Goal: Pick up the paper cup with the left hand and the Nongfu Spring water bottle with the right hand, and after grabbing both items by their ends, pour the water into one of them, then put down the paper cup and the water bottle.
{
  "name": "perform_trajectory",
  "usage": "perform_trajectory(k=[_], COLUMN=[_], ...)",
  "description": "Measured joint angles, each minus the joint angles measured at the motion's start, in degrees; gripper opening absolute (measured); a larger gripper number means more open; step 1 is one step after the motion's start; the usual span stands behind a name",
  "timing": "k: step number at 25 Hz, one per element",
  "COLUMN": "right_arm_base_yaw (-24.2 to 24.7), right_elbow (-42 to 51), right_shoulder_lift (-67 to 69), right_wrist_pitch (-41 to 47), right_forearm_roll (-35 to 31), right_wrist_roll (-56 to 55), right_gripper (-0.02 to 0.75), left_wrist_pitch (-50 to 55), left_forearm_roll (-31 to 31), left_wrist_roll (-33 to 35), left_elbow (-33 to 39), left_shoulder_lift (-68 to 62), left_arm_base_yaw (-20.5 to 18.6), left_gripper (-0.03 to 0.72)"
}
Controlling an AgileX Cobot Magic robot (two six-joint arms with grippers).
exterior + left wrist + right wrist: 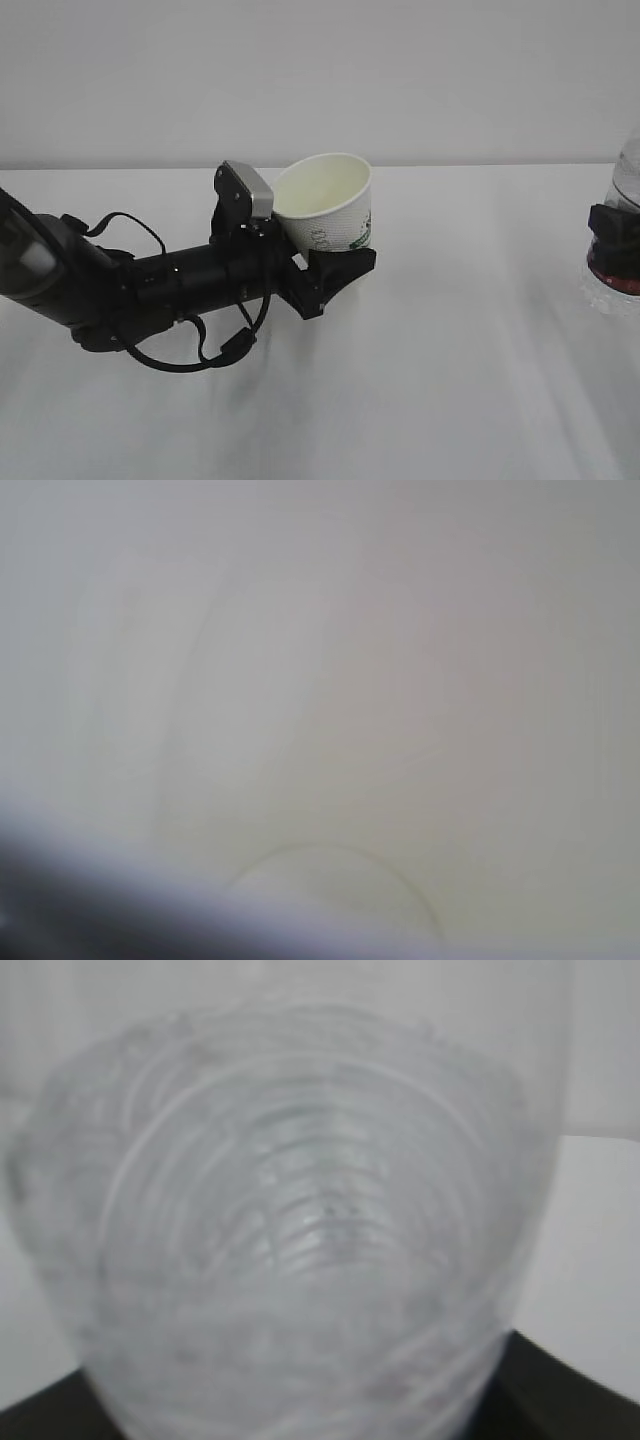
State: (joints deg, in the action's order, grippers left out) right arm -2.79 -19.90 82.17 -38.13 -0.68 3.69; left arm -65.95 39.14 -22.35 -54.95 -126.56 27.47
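Note:
The paper cup (325, 205) leans with its mouth up and to the left, showing its cream inside and green marks on its side. My left gripper (335, 262) is shut on the cup's lower end, on the black arm that reaches in from the left. In the left wrist view the cup (320, 700) fills the frame as a pale blur, and the jaws are hidden. At the right edge stands the Nongfu Spring water bottle (622, 185), cut off by the frame. My right gripper (612, 228) is shut on it just above the red label. The bottle's clear ribbed body (290, 1240) fills the right wrist view.
A white table (450, 380) runs across the scene, with a plain pale wall behind it. A grey camera block (247, 188) sits on the left wrist beside the cup's rim. Black cables loop under the left arm (190, 355).

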Motion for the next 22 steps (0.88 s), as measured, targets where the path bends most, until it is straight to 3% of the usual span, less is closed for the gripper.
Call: perform_trajectory(k=[22], right_arm_base_yaw=[0.00], right_elbow=[0.00], right_shoulder_lift=[0.00], right_wrist_pitch=[0.00], right_forearm_roll=[0.00], right_wrist_roll=[0.00], right_gripper=[0.446], left_wrist_pitch=[4.23], left_forearm_roll=[0.43], left_wrist_roll=[-2.19], left_elbow=[0.00], left_shoulder_lift=[0.00], left_arm_base_yaw=[10.52], left_gripper=[0.519])
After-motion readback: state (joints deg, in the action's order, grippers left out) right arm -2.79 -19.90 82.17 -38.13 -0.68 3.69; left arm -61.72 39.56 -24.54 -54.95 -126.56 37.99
